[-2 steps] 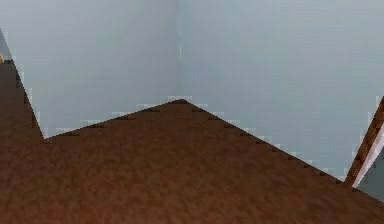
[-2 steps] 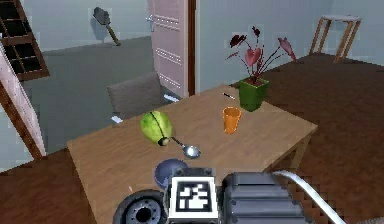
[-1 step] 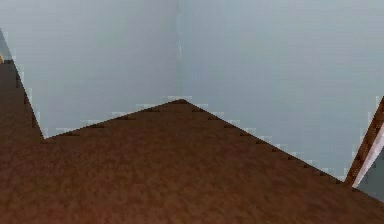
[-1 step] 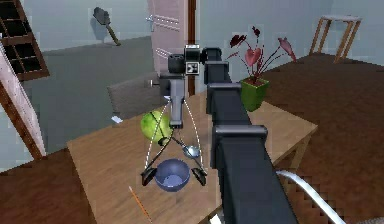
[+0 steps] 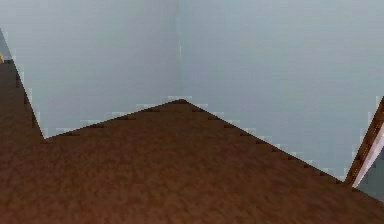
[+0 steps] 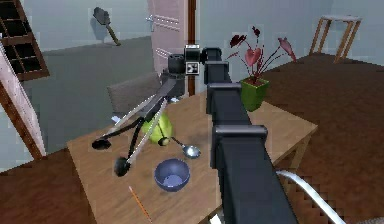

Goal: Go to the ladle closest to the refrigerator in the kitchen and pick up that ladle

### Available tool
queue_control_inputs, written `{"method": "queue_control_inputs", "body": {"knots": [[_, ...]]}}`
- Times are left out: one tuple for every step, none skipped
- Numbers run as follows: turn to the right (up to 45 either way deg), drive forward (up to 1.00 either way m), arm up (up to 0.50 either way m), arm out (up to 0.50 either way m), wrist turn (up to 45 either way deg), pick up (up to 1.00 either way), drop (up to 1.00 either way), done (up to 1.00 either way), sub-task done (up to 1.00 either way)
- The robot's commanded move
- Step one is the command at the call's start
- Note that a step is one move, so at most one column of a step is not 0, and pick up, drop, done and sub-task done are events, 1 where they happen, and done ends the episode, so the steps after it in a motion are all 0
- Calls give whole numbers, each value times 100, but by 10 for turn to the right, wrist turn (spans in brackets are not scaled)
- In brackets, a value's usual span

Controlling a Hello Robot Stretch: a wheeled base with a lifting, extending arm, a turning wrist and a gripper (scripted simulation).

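Note:
In the arm side view my arm (image 6: 235, 150) reaches out over a wooden table (image 6: 285, 130). My gripper (image 6: 112, 155) points down toward the table's left corner, its thin fingers (image 6: 135, 135) crossing in front of a yellow-green thing (image 6: 160, 126) on the tabletop. I cannot tell whether it holds anything. A small silvery spoon-like thing (image 6: 190, 152) lies just right of the fingers, beside a blue bowl (image 6: 171, 176). A dark grey ladle-shaped thing (image 6: 103, 22) with a slanted handle shows high up against the far wall.
A red-leaved plant in a green pot (image 6: 254, 92) stands on the table behind the arm, and a pencil (image 6: 140, 206) lies near the front edge. A grey chair (image 6: 132, 95) stands behind the table. The forward view shows a corner of pale blue walls (image 5: 250, 70) and brown floor (image 5: 150, 170).

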Motion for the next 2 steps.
{"method": "queue_control_inputs", "body": {"knots": [[0,0,0,0,450,0,0,0,0],[0,0,0,0,450,0,0,0,0]]}}
